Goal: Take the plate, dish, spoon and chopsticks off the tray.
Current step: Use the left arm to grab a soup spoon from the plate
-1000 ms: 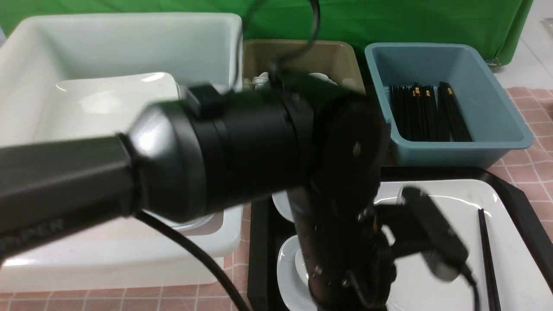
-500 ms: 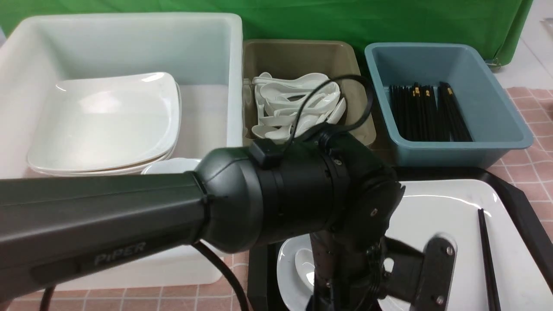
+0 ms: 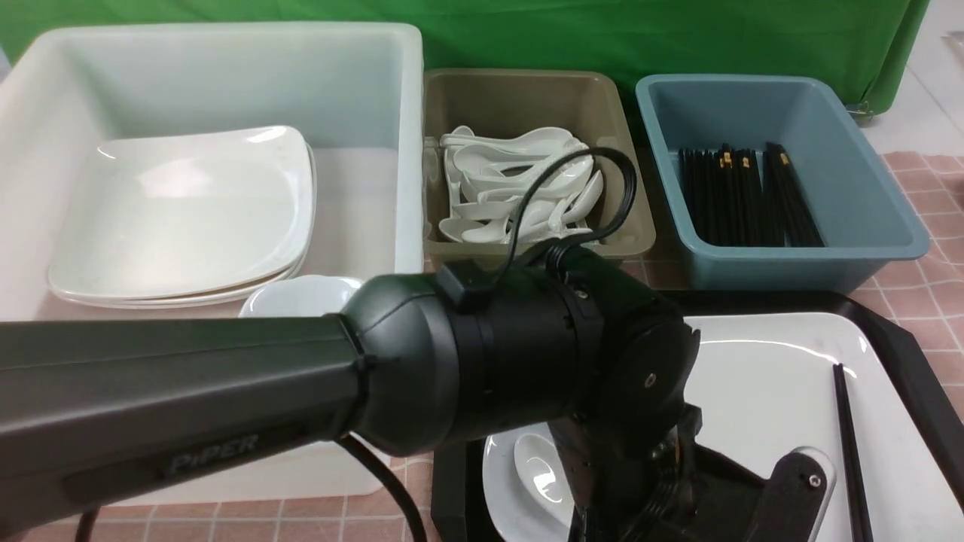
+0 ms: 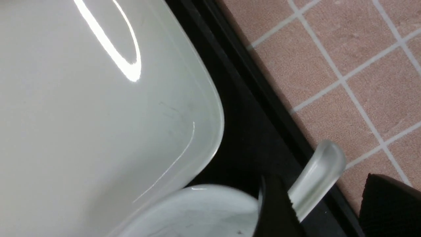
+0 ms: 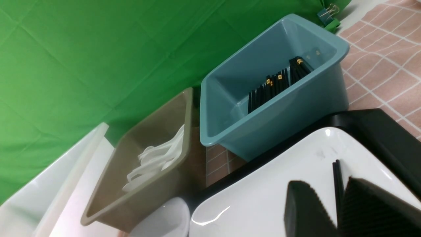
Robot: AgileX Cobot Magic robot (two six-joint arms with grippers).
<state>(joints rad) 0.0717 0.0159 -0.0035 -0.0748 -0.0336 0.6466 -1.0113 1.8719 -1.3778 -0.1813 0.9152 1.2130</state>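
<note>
The tray [image 3: 907, 354] is seen at four o'clock in the front view, set on a pink checked cloth [image 3: 926, 211]. Most of its floor is covered by the plate [image 3: 761, 391]. The chopsticks [image 3: 849, 444] are laid on the plate along its three o'clock edge, pointing roughly from twelve to six. Just beside the plate's seven o'clock corner a small dish [image 3: 498, 482] is set on the tray. The spoon [image 3: 541, 461] is laid in the dish, bowl up. Its handle is hidden there by the left arm [image 3: 226, 391], by which the near half of the view is crossed.

In the left wrist view the left gripper [image 4: 324, 194] is seen low over the tray's rim. Its fingers [image 4: 274, 214] are spread on either side of the spoon's handle. The handle is found just beside one finger and well apart from the other, so nothing is clamped.

In the right wrist view the right gripper [image 5: 329, 186] is seen level and well above the table, with the chopsticks lying on the plate. Whether they are pinched between its fingers, only straddled, or neither cannot be told.

Beyond the tray three tubs are lined up. A white tub [image 3: 226, 45] at ten o'clock is loaded with stacked plates [image 3: 181, 211]. An olive tub [image 3: 520, 86] at twelve is filled with loose spoons [image 3: 512, 188]. A blue tub [image 3: 798, 263] at two is stocked with black sticks [image 3: 745, 196].
</note>
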